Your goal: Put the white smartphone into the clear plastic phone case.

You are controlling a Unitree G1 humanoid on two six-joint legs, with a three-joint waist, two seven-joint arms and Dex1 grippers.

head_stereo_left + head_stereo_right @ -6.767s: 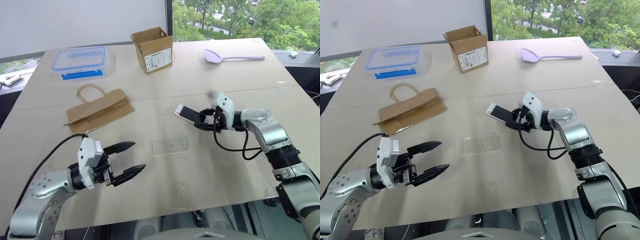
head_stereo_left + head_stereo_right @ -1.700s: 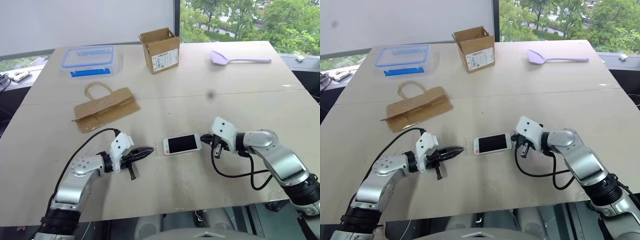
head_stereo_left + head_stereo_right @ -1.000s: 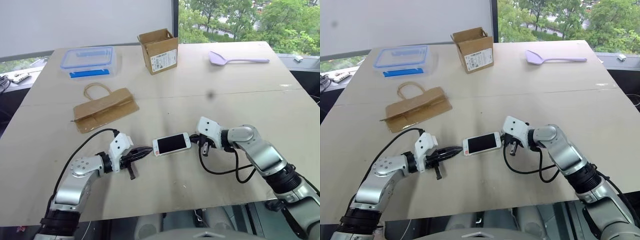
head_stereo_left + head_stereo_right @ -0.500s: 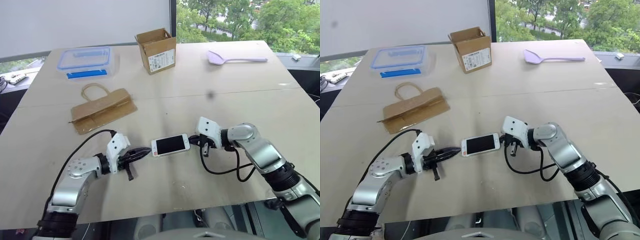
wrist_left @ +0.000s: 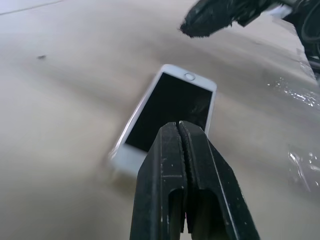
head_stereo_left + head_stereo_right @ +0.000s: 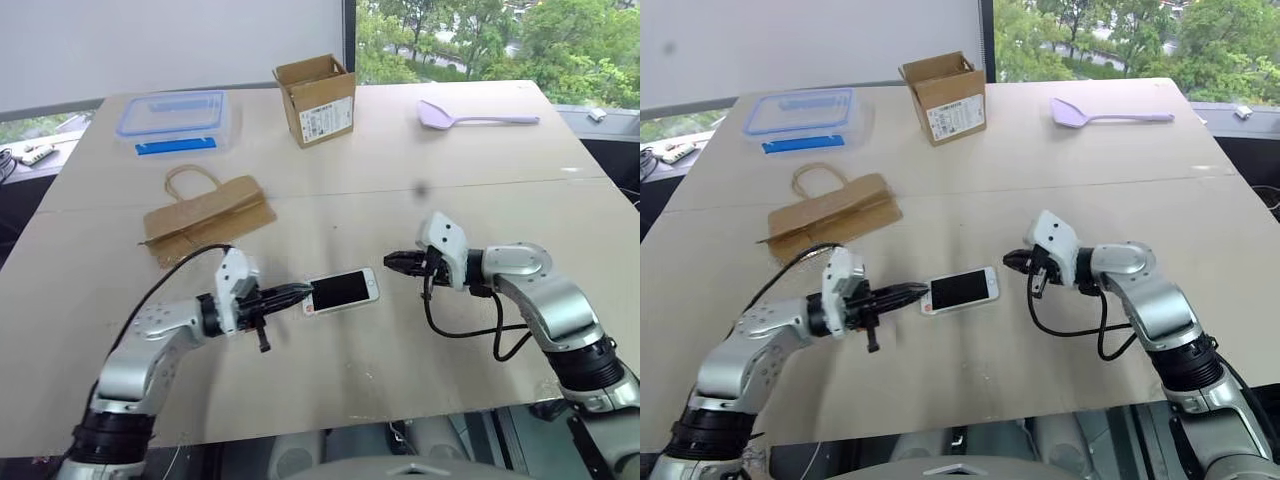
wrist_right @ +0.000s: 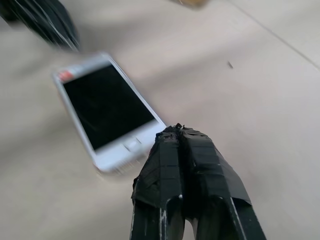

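The white smartphone [image 6: 342,290] lies flat on the table, black screen up, slightly in front of the middle. I cannot make out the clear plastic phone case apart from the phone. My left gripper [image 6: 303,290] is shut and empty, its tips hovering just over the phone's left end; in the left wrist view its fingers [image 5: 177,150] point along the screen. Also shut and empty, my right gripper [image 6: 390,262] hangs a short way off the phone's right end, above the table. The right wrist view has the phone [image 7: 107,112] just beyond its fingertips [image 7: 178,131].
A flattened brown paper bag [image 6: 207,213] lies at the left. Behind it stands a clear storage box with a blue-rimmed lid [image 6: 175,122]. An open cardboard box [image 6: 318,98] and a lilac spoon [image 6: 470,117] sit at the back. Bare table [image 6: 350,370] lies in front of the phone.
Both grippers have risen off the table. The right one has drawn back from the phone's right end. The phone lies where it was.
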